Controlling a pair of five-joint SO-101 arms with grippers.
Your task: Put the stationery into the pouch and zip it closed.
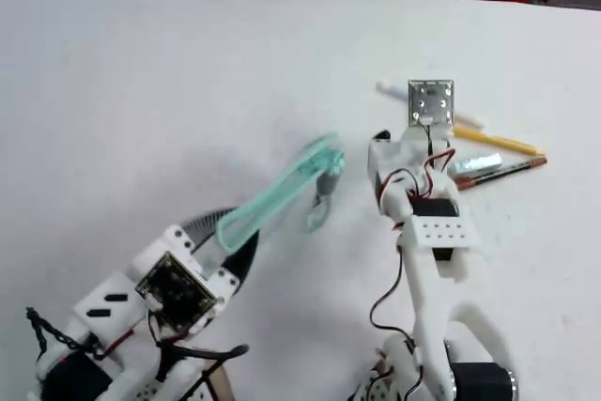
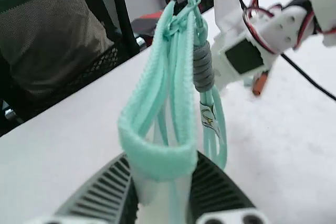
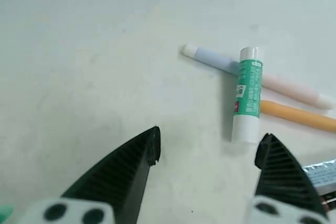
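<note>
Pouch (image 1: 277,194), mint green, hangs in the air over the white table (image 1: 141,91), pinched at one end by the left gripper (image 1: 228,241), whose ribbed black fingers (image 2: 105,195) are clamped on the fabric; the bag slants up and away from that arm toward the right arm, with a grey zip pull (image 2: 203,66) and a thin loop dangling near its far end. Whether its mouth is gaping or closed cannot be told, as it shows edge-on in the left wrist view

Stationery lies in a small heap well apart from the bag, on the far side of the right arm: a green glue stick (image 3: 247,93) rests across a pastel pen (image 3: 210,59) and an orange pencil (image 3: 299,117). The right gripper (image 3: 210,140) hovers above the table beside the heap, jaws spread wide and holding nothing

Trouble looks likeliest at the pick-up: the round glue stick sits on other round items, so a closing jaw could roll it aside or drag its neighbours along. A second risk is the drop-in, since a limp bag held by one end offers a narrow, sagging slot an item could miss. The arms also work close together, so a knock could twist the fabric in the grip
</note>
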